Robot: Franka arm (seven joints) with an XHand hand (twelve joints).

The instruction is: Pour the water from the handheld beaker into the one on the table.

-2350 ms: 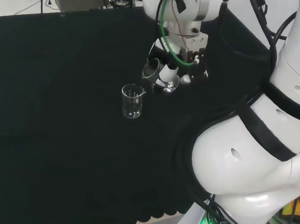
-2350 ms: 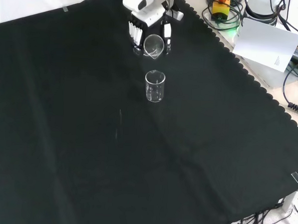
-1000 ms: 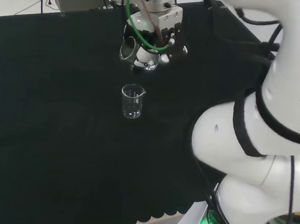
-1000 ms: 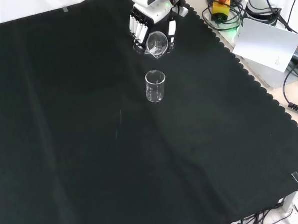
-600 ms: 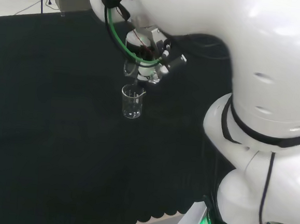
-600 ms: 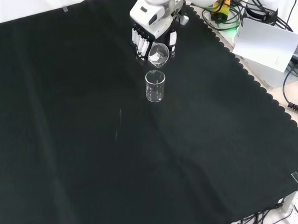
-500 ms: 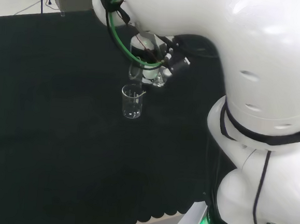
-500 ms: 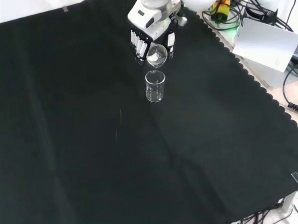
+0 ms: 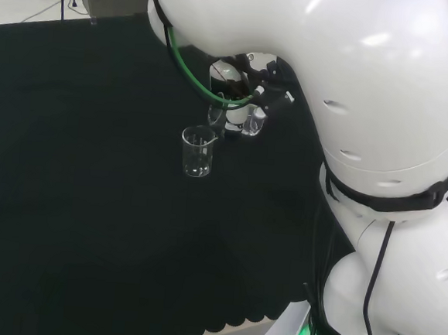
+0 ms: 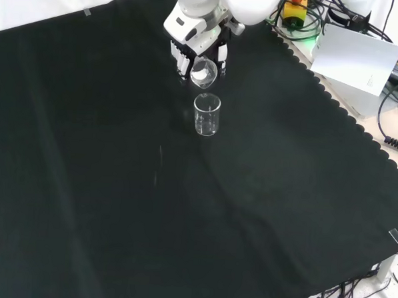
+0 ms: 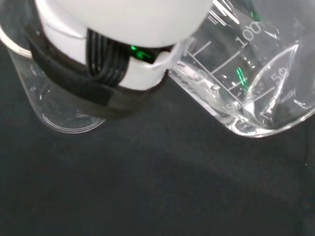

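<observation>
A: Where is the hand (image 10: 194, 45)?

B: In the front view it comes in from the top over the cloth (image 10: 116, 205), fingers (image 10: 183, 58) pointing down. They are curled round a clear beaker (image 10: 203, 74), white fingers on one side of the glass and the thumb on the other.

A: How does the held beaker sit?

B: Tilted, its mouth turned toward the front camera and somewhat upward, just below the fingertips. In the wrist view the beaker (image 11: 251, 73) shows printed scale lines and some water pooled at its low corner.

A: And the other glass?

B: A second beaker (image 10: 207, 114) stands upright on the cloth, just below the fingers in the front view and apart from them. In the head view this second beaker (image 9: 197, 151) is just left of and below the hand (image 9: 237, 99). Whether it holds water I cannot tell.

A: Do the two glasses touch?

B: No, a small gap shows in the front view.
</observation>
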